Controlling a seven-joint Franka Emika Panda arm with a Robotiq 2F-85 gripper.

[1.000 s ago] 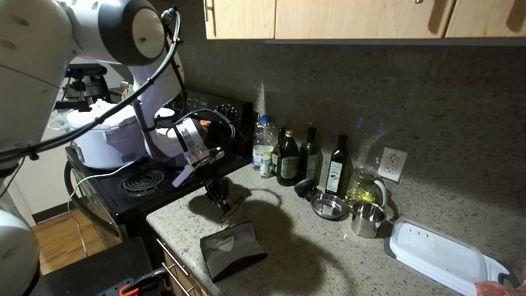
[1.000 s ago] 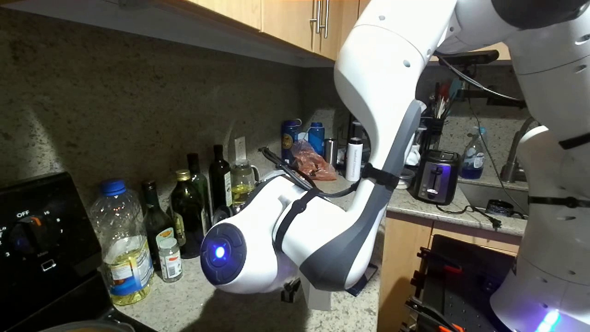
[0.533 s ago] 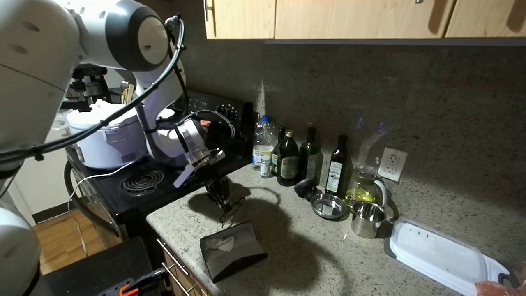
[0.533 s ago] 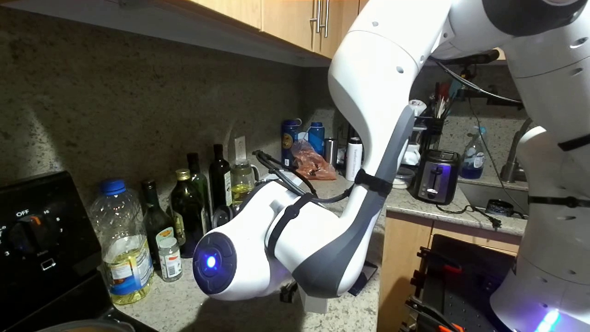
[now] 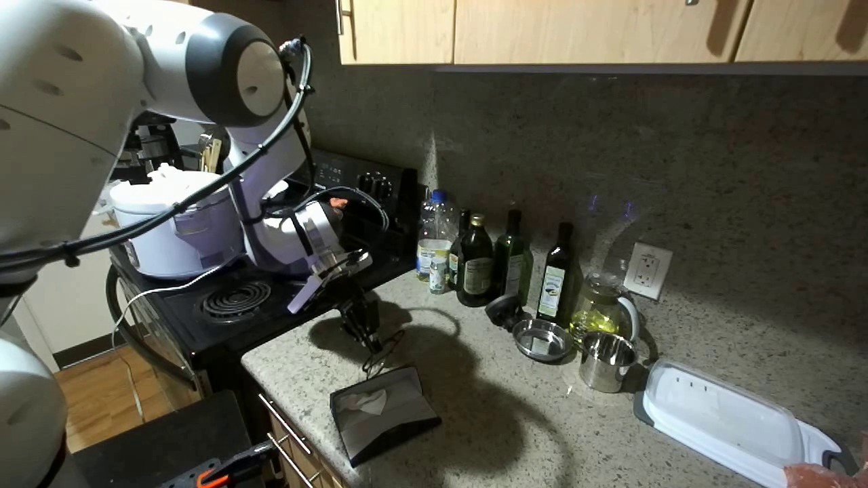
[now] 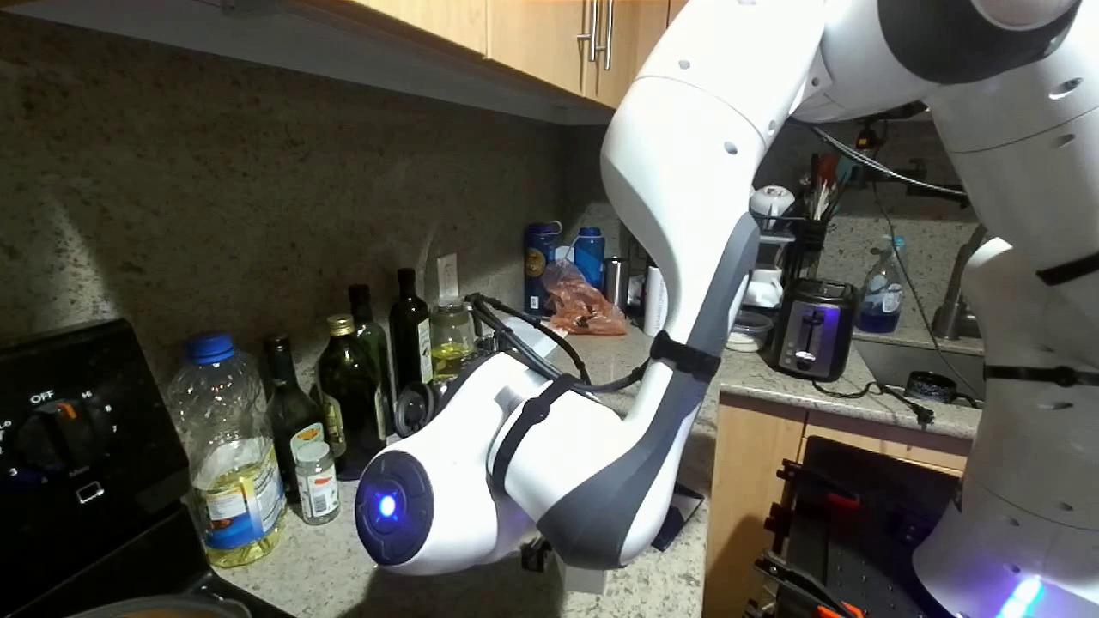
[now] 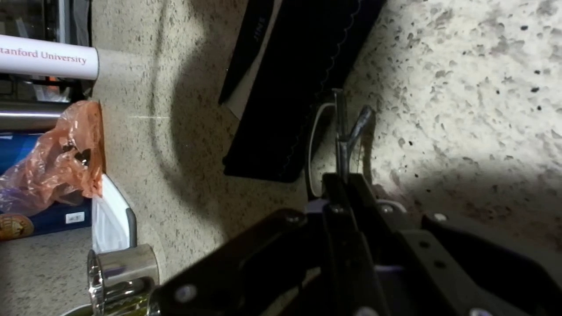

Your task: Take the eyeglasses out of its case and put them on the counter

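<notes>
The thin-framed eyeglasses (image 7: 341, 127) are between my fingertips in the wrist view. They also show small and dark beside the case in an exterior view (image 5: 388, 347). My gripper (image 7: 347, 177) is shut on them, low over the counter (image 7: 461, 87). In an exterior view the gripper (image 5: 375, 347) is on the stove side of the case. I cannot tell whether the glasses touch the counter. The black case (image 5: 397, 423) stands open on the counter, showing its pale lining and a whitish cloth. The case (image 7: 298, 87) is just beyond the glasses in the wrist view.
Bottles (image 5: 477, 268), a glass pitcher (image 5: 600, 315), a steel cup (image 5: 608, 362) and a steel dish (image 5: 542, 340) line the wall side. A white tray (image 5: 725, 420) lies farther along. The stove (image 5: 237, 305) with a large pot (image 5: 183, 230) adjoins the counter.
The arm's elbow and wrist have lowered and shifted slightly. The gripper tips have barely moved. The glasses have turned a little and sit slightly lower toward the case. The case has not moved.
</notes>
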